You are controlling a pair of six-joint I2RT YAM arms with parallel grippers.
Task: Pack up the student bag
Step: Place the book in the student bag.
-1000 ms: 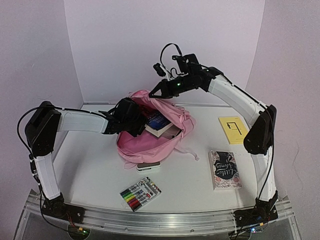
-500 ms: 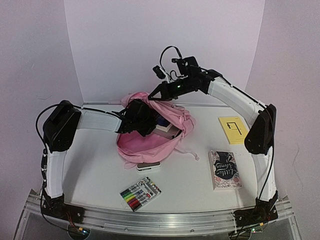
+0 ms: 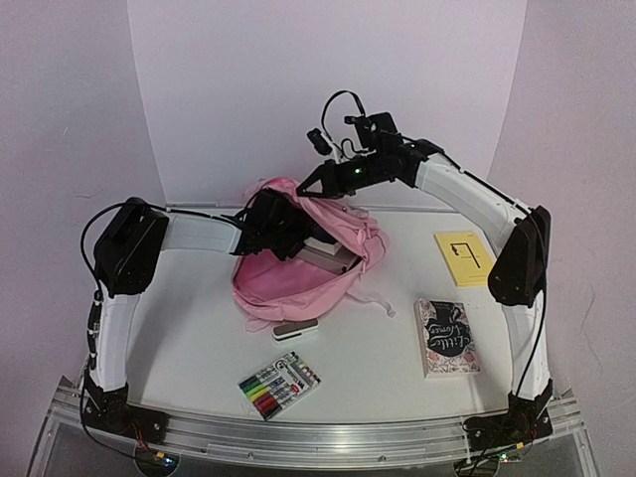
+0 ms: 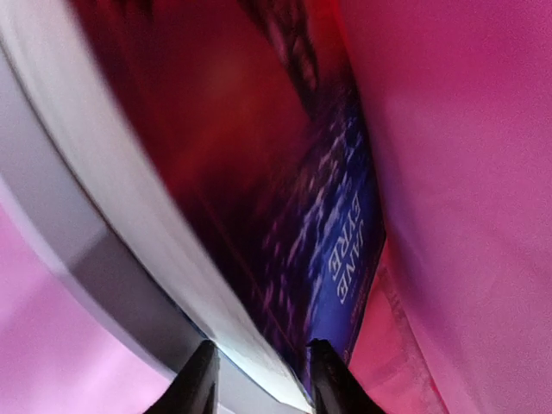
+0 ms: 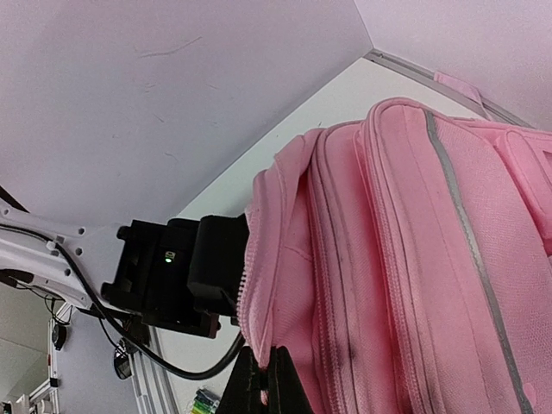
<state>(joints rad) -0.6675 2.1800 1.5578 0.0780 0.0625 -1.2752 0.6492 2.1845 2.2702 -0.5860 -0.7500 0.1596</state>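
The student bag lies on the table, its rim clamped in the right tool. Ahead of the left tool, the book has slid deeper inside (packing advances). That tool stands apart astride the book's edge; whether it is gripping, I cannot tell.

A book sits in the student bag, markers before it, notebook and paperback to its right.

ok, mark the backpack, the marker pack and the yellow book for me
pink backpack [image 3: 283,286]: top external view, on its front panel.
marker pack [image 3: 279,385]: top external view, middle of the pack.
yellow book [image 3: 463,258]: top external view, centre of its cover.
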